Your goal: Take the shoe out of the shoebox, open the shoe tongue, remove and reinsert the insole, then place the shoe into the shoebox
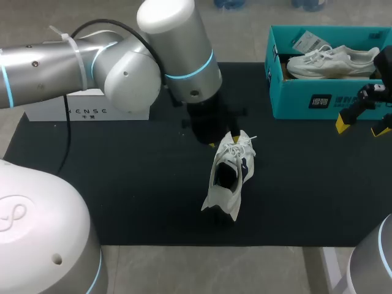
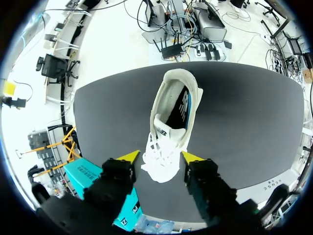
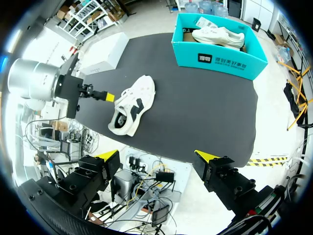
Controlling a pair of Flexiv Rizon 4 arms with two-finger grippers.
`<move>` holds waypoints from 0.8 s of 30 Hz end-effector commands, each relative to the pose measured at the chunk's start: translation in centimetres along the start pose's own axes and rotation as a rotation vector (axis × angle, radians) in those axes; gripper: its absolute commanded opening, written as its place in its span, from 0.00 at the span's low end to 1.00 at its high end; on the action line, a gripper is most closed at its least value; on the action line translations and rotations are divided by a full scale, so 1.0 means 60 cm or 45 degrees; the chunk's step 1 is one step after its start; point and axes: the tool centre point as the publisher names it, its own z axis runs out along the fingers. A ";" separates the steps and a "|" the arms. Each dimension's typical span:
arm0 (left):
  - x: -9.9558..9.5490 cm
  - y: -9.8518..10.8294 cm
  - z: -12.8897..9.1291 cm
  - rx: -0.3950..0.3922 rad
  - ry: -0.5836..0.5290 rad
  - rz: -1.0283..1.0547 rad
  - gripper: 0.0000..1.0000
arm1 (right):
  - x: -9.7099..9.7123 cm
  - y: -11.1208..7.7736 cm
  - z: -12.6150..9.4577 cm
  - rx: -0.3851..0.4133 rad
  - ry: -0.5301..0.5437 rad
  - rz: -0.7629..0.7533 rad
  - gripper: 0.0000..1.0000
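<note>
Black-matted surface [image 1: 122, 202] carries the teal shoebox [image 1: 306, 104] at its far right (a second shoe [image 1: 334, 61] lies inside it) and a white box [image 1: 86, 110] at far left. Near the middle lies the shoe [image 1: 229, 174], its opening showing upward. My left fingers [image 2: 129, 156] are spread astride its laced front. I judge they should drop, pinch the tongue alone and lift gently. My right fingers [image 3: 108, 155], also spread, hang near the shoebox and could pin the heel.

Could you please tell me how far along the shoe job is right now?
Done: one shoe lies out on the mat, apart from the shoebox. In hand: the left gripper, open, straddles its laced front. Left, seemingly: opening the tongue, the insole steps, reboxing. The right gripper hangs open, empty.
</note>
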 end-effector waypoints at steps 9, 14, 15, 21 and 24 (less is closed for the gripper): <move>0.008 -0.003 -0.001 -0.004 -0.015 0.003 1.00 | -0.011 0.007 -0.015 -0.008 -0.002 -0.019 1.00; 0.008 -0.003 -0.001 -0.004 -0.015 0.003 1.00 | -0.052 -0.003 -0.029 -0.023 0.094 -0.071 1.00; 0.008 -0.003 -0.001 -0.004 -0.015 0.003 1.00 | -0.060 -0.007 -0.031 -0.022 0.108 -0.073 1.00; 0.011 -0.008 -0.005 0.007 0.038 -0.121 1.00 | -0.076 -0.015 -0.036 0.006 0.141 -0.054 1.00; 0.024 -0.017 -0.015 0.012 0.095 -0.311 1.00 | -0.076 -0.015 -0.036 0.006 0.141 -0.054 1.00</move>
